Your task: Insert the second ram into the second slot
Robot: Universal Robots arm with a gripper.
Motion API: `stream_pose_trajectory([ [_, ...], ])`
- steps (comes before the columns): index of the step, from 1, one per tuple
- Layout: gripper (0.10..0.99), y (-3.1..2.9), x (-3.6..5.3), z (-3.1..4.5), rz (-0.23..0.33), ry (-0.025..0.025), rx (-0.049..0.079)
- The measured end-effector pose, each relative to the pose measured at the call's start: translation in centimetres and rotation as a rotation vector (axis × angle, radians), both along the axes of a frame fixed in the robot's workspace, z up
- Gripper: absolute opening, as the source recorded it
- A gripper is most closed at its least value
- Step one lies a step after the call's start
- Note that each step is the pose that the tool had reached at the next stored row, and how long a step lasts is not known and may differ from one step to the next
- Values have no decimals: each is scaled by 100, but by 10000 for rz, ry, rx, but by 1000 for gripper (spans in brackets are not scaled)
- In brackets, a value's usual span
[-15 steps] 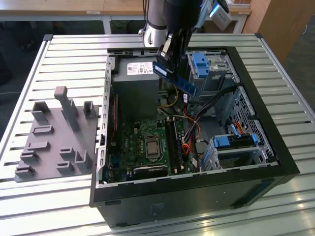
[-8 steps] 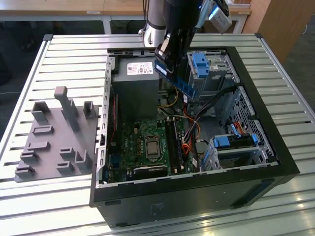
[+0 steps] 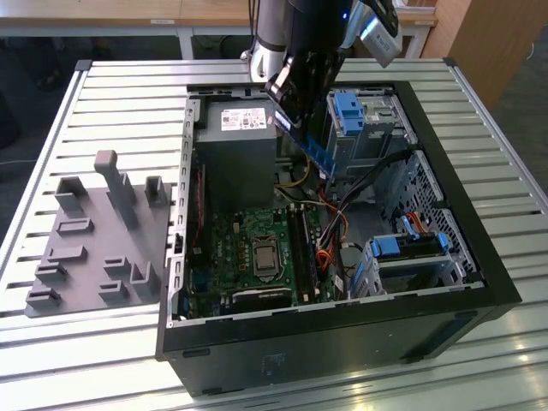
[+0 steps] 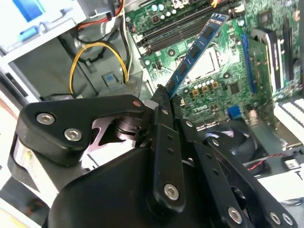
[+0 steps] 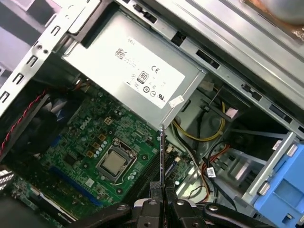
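Open computer case [image 3: 342, 347] lies on its side on the slatted tabletop [image 3: 111, 111], its dark wall along the near edge. A grey fixture block [image 3: 94, 240] sits beside it, toward the exterior view's left edge.

Inside the case, nearer part: green motherboard [image 3: 244, 244] with CPU socket [image 3: 261, 257]. The long dark memory slots [image 3: 304, 248] run just beside the socket. Cannot tell whether any slot is filled.

Above the board, mid-case: second ram [image 3: 312, 150], blue, tilted, in the air and clear of the slots. In the second wrist view the stick [image 4: 197, 47] slants over the socket area. The pincer [image 4: 164, 95] is clamped on one end of it, fingers pressed to both flat faces.

Far side of the case: grey power supply [image 3: 235, 145], with a blue drive-bay tab [image 3: 347, 111] toward the far corner.
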State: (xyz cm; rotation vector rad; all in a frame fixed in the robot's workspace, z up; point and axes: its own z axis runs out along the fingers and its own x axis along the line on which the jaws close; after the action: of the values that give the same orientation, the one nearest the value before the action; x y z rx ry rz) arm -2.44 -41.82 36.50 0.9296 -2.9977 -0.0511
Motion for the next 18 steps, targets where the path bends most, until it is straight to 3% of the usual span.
stream_pose_trajectory([
  [18,137,0,0,-26,-3154,-4,-70],
])
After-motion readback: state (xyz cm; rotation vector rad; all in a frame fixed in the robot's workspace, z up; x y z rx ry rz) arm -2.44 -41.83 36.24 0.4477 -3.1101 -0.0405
